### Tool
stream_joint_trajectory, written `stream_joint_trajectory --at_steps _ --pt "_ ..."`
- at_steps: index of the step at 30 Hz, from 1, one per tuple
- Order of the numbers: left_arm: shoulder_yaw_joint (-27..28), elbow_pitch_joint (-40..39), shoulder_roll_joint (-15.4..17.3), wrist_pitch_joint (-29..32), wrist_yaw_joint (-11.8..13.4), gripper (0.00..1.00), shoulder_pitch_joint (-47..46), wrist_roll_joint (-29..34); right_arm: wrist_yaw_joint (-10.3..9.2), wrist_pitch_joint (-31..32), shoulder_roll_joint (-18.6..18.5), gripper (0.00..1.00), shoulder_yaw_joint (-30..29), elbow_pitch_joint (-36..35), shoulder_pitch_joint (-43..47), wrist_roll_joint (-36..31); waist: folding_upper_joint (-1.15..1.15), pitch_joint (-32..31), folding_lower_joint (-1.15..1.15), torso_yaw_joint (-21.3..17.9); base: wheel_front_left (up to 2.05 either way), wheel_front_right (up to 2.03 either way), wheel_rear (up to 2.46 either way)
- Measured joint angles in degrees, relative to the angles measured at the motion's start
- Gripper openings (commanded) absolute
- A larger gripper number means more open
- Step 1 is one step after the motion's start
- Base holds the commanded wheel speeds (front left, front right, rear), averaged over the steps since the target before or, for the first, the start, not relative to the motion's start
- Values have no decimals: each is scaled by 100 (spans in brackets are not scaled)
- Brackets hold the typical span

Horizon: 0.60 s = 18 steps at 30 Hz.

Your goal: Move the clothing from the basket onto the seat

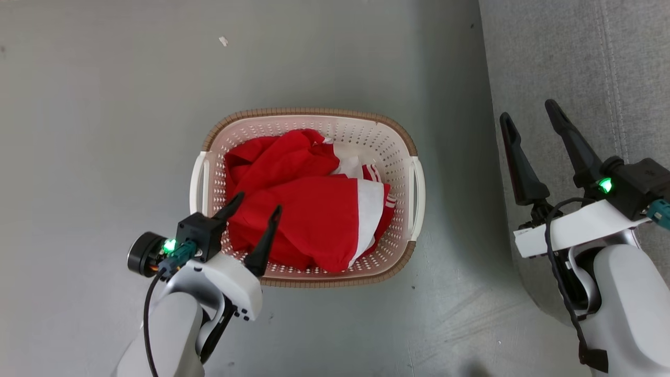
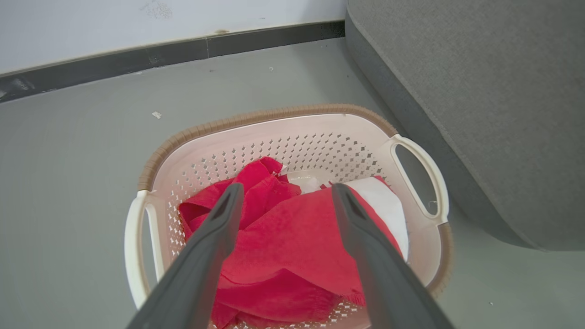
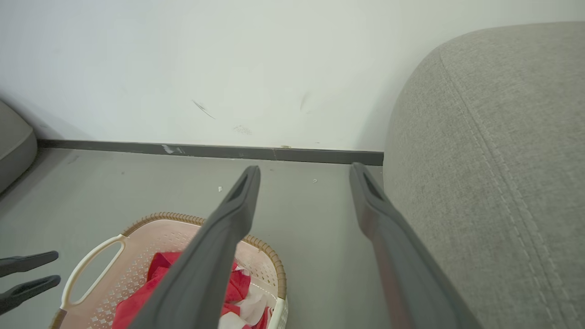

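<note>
The red clothing (image 1: 309, 209) with white panels lies crumpled inside the cream basket (image 1: 403, 157), which stands on the grey floor. My left gripper (image 1: 258, 201) hangs open over the basket's near left corner, its fingers just above the red fabric with nothing between them. In the left wrist view the clothing (image 2: 292, 242) shows between and under the open gripper (image 2: 285, 191). My right gripper (image 1: 528, 111) is open and empty over the edge of the grey-green seat (image 1: 586, 63), to the right of the basket. The right wrist view shows that gripper (image 3: 304, 171) beside the seat (image 3: 493, 160).
The basket (image 2: 320, 119) has a brown rim and two white side handles (image 1: 419, 196). Beyond it a white wall with a dark skirting (image 3: 205, 150) closes off the floor. Another grey cushion edge (image 3: 13, 141) shows at the far left of the right wrist view.
</note>
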Motion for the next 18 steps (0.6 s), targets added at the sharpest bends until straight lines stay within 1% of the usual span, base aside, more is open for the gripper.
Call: stream_joint_trajectory --at_steps 7,18 --pt "-101 140 -36 210 51 100 -263 58 0 -1 1 100 -5 -18 -181 0 0 203 0 -44 0 0 0" --pt "-276 435 -70 505 86 100 -432 97 0 -1 25 100 44 -46 -318 0 0 444 0 -133 0 0 0"
